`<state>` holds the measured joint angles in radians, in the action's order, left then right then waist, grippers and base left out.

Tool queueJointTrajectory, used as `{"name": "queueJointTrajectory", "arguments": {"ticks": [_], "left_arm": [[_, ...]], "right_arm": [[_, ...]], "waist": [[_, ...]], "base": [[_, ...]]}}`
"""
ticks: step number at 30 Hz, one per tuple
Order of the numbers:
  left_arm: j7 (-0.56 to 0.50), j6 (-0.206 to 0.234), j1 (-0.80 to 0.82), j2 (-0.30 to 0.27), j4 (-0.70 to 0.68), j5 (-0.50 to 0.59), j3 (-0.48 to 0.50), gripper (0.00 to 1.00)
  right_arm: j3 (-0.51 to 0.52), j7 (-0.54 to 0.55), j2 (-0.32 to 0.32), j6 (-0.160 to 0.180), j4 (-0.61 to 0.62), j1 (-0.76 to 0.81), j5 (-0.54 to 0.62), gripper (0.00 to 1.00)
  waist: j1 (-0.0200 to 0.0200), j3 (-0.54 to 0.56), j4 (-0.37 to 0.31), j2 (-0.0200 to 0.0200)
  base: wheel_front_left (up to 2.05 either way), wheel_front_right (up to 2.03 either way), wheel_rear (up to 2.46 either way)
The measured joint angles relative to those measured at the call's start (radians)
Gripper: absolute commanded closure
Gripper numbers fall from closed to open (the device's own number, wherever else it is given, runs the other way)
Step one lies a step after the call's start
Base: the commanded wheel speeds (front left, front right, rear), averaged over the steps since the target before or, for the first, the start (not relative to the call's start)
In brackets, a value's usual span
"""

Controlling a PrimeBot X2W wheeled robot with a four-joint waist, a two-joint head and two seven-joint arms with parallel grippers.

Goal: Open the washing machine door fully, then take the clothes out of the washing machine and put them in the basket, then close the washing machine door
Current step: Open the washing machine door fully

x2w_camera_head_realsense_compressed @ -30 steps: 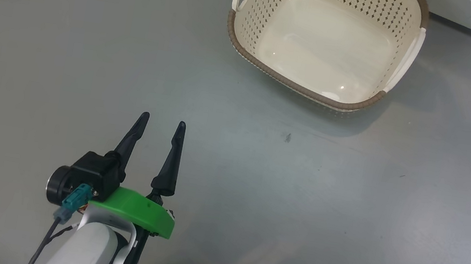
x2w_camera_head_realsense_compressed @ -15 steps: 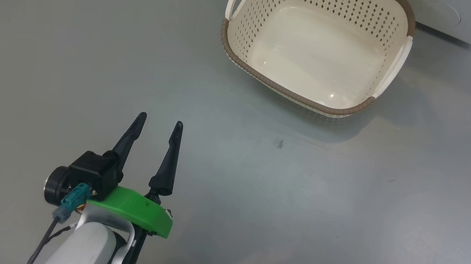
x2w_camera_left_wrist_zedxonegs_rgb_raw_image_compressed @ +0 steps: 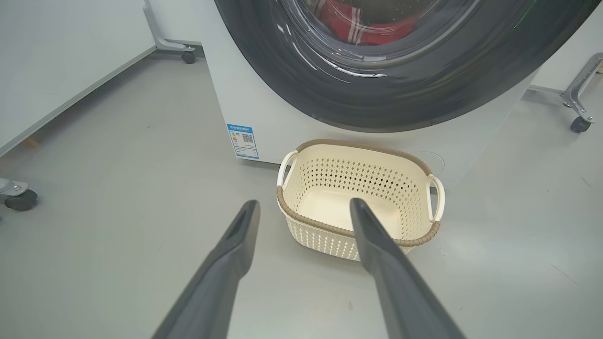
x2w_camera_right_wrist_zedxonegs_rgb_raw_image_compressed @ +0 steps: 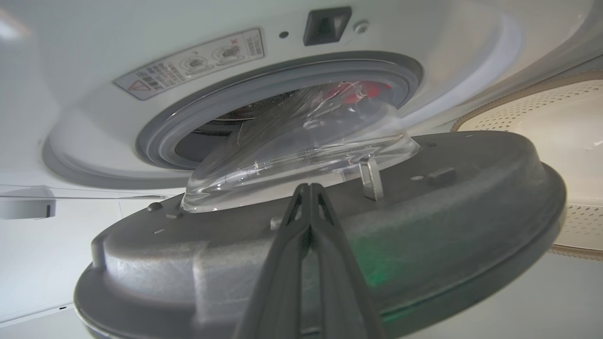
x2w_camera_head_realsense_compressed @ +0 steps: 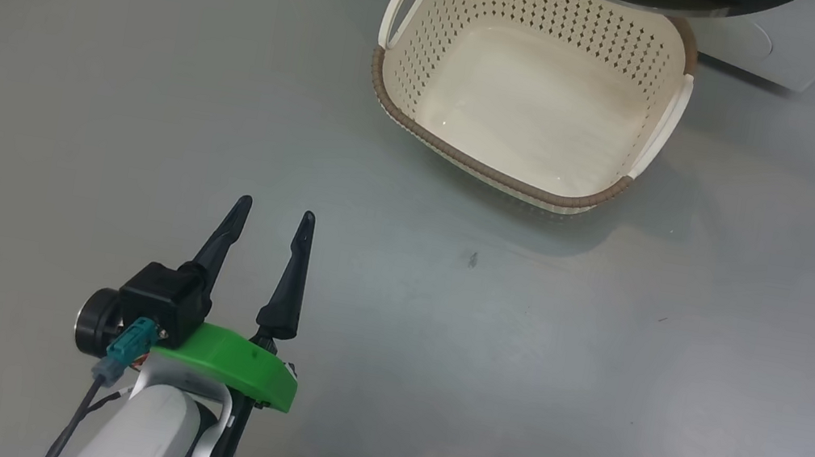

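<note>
While the left gripper [x2w_camera_head_realsense_compressed: 276,208] hangs over the grey floor [x2w_camera_head_realsense_compressed: 517,360], its fingers stand spread with nothing between them. Beyond it the basket [x2w_camera_head_realsense_compressed: 482,168] sits mouth up just before the washing machine [x2w_camera_left_wrist_zedxonegs_rgb_raw_image_compressed: 282,103], its long axis running handle to handle across the head view. A blue label [x2w_camera_left_wrist_zedxonegs_rgb_raw_image_compressed: 242,141] with a QR code and a warning sticker [x2w_camera_right_wrist_zedxonegs_rgb_raw_image_compressed: 188,61] are too small to read. The right gripper [x2w_camera_right_wrist_zedxonegs_rgb_raw_image_compressed: 308,188], pinched tight and empty, points at the grey inner face of the washing machine door [x2w_camera_right_wrist_zedxonegs_rgb_raw_image_compressed: 424,212], which stands ajar. The clothes [x2w_camera_right_wrist_zedxonegs_rgb_raw_image_compressed: 358,89] lie red in the drum. The head camera has shifted since a second ago, so the basket shows lower and the door's black rim crosses the top edge.
</note>
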<state>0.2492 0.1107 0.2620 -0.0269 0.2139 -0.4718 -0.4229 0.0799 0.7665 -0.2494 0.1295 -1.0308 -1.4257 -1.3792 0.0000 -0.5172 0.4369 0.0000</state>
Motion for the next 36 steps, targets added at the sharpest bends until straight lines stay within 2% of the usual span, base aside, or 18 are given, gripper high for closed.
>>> {"name": "queueJointTrajectory", "arguments": {"ticks": [9, 17, 31, 33, 36], "left_arm": [[0.000, 0.000, -0.002, 0.000, 0.008, 0.011, 0.002, 0.00], [0.000, 0.000, -0.007, 0.000, 0.016, 0.024, 0.009, 0.00], [0.000, 0.000, -0.019, 0.000, 0.013, 0.025, 0.012, 0.00], [0.000, 0.000, -0.019, -0.001, 0.008, 0.025, 0.012, 0.00], [0.000, 0.000, -0.019, -0.001, 0.007, 0.025, 0.012, 0.00]], "right_arm": [[-0.003, 0.031, 0.016, -0.021, -0.015, 0.082, -0.002, 1.00], [0.000, 0.049, 0.042, -0.024, -0.022, 0.105, -0.013, 1.00], [-0.002, 0.045, 0.034, -0.025, -0.016, 0.116, -0.009, 1.00], [0.004, 0.022, 0.025, -0.037, -0.009, 0.125, -0.009, 1.00], [0.007, -0.011, -0.005, -0.073, 0.004, 0.146, 0.001, 1.00]], "waist": [[0.0000, 0.041, -0.008, 0.0000], [0.0000, 0.077, -0.019, 0.0000], [0.0000, 0.095, -0.026, 0.0000], [0.0000, 0.097, -0.025, 0.0000], [0.0000, 0.107, -0.025, 0.0000]], "base": [[0.00, 0.00, 0.00], [0.00, 0.00, 0.00], [0.00, 0.00, 0.00], [0.00, 0.00, 0.00], [0.00, 0.00, 0.00]]}}
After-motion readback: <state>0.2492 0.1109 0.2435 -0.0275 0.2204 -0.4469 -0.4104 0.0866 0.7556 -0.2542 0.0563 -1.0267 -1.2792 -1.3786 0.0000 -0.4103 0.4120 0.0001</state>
